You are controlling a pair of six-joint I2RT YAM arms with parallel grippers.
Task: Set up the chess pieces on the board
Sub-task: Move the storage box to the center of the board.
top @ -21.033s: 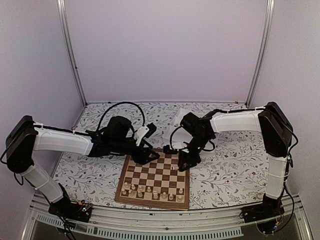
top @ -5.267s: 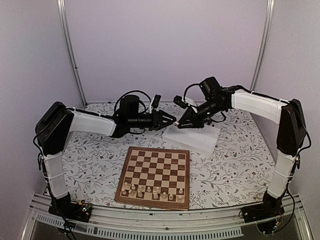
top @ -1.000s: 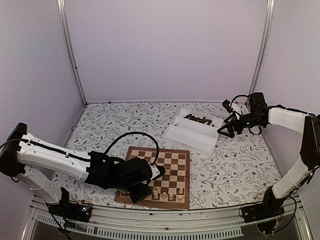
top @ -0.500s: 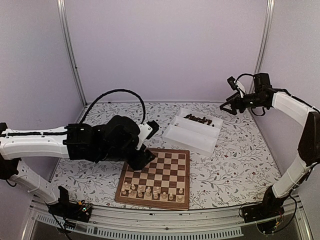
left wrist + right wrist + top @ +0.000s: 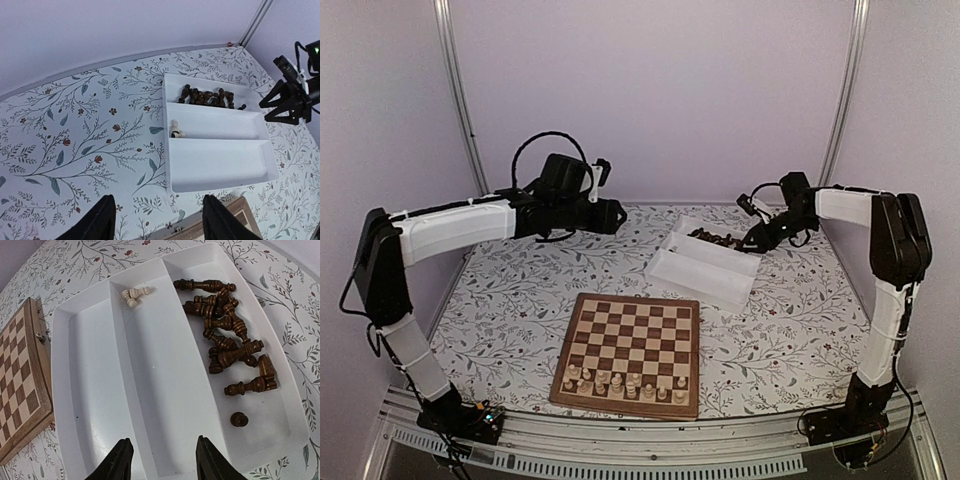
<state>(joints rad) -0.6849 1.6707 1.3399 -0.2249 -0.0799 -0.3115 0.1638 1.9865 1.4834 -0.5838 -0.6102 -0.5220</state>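
While the right gripper (image 5: 162, 455) hangs spread and empty above the white tray (image 5: 95, 390), dark chess pieces (image 5: 227, 335) lie heaped in its far compartment, pale ones (image 5: 135, 294) in the middle one; the left gripper (image 5: 157, 220), likewise spread and empty, looks down on the tray, the board (image 5: 632, 335) lying just beside it.

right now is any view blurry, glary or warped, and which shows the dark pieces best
Top external: even, soft light, no glare, but the pale pieces on the board are tiny and soft. Left wrist: sharp, the wall's base line bows from the wide lens. Right wrist: sharpest, the dark pieces in the tray read crisply with faint shadows.
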